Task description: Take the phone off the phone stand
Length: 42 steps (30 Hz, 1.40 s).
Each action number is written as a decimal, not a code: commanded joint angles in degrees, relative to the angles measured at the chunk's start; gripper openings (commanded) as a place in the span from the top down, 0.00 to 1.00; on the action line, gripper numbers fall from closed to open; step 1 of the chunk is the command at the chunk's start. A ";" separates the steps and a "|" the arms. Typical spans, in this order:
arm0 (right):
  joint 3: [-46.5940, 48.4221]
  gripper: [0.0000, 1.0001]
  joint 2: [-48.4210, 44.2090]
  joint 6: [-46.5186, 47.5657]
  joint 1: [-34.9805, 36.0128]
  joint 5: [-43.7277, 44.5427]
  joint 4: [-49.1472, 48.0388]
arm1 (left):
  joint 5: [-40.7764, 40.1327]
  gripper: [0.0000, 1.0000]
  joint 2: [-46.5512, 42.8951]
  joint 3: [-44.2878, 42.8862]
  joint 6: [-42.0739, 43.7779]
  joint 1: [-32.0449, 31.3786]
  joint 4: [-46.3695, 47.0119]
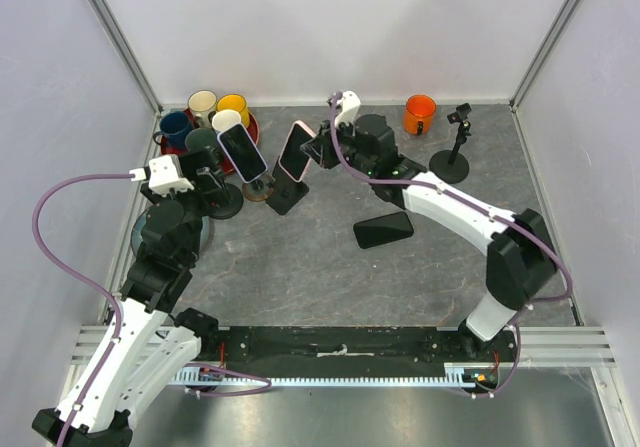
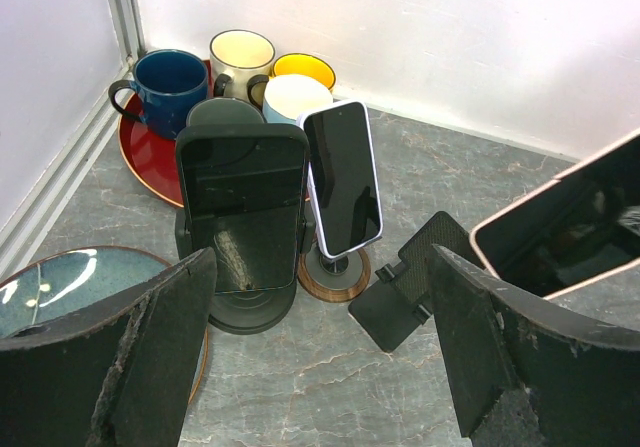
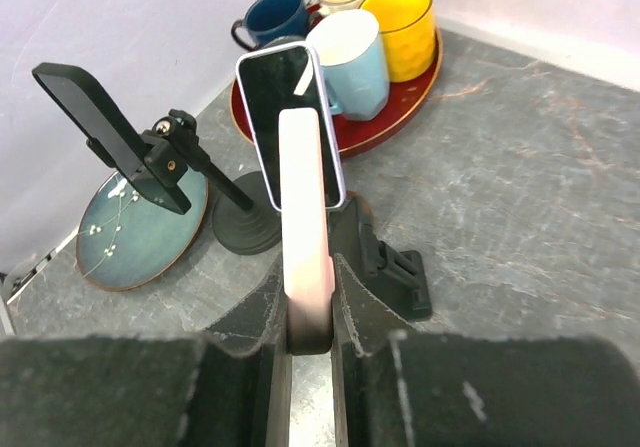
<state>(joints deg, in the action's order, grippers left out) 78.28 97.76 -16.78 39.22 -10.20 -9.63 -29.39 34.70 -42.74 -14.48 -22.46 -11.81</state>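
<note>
We find the right gripper (image 3: 307, 312) clamped on the pink phone (image 3: 305, 227). Its fingers (image 3: 255, 327) press the front and back faces about midway along its long side, and the phone's thin edge faces the wrist camera. The phone is in the air, lifted off the black phone stand (image 3: 385, 262), which sits near the middle of the table's far half, just beside a white phone (image 1: 242, 152) on a round wooden base.

Handling, as we judge it:
- The phone is rigid and moderately light, with smooth glass faces that may slip under the pads.
- The glass is fragile, so grip force should be firm but not crushing.
- A hold across the flat faces, clear of the cradle lip, suits an upward lift off the stand.
- The stand looks light and could have tipped or risen with the phone.

The right arm extends from its base diagonally across the table, elbow bent, wrist roughly level. The left gripper (image 2: 320, 367) hangs with its jaws apart and holds nothing. It faces a black phone (image 2: 243, 202) on its own stand.
</note>
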 commanded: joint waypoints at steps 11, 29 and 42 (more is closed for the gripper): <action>-27.47 1.00 -23.83 -15.30 -11.79 8.46 -18.32 | 0.47 0.09 -0.60 0.29 1.30 0.31 2.41; -42.77 1.00 -11.11 -31.20 -22.61 -6.06 -34.13 | 1.08 0.09 0.02 0.38 1.21 0.22 2.41; -45.32 1.00 -0.28 -33.76 -24.45 -10.02 -39.24 | 1.35 0.09 0.19 0.47 1.38 0.22 2.41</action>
<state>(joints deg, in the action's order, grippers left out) 34.09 96.84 -48.95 15.64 -17.89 -42.74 -28.32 34.76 -42.72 -14.48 -22.46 -11.81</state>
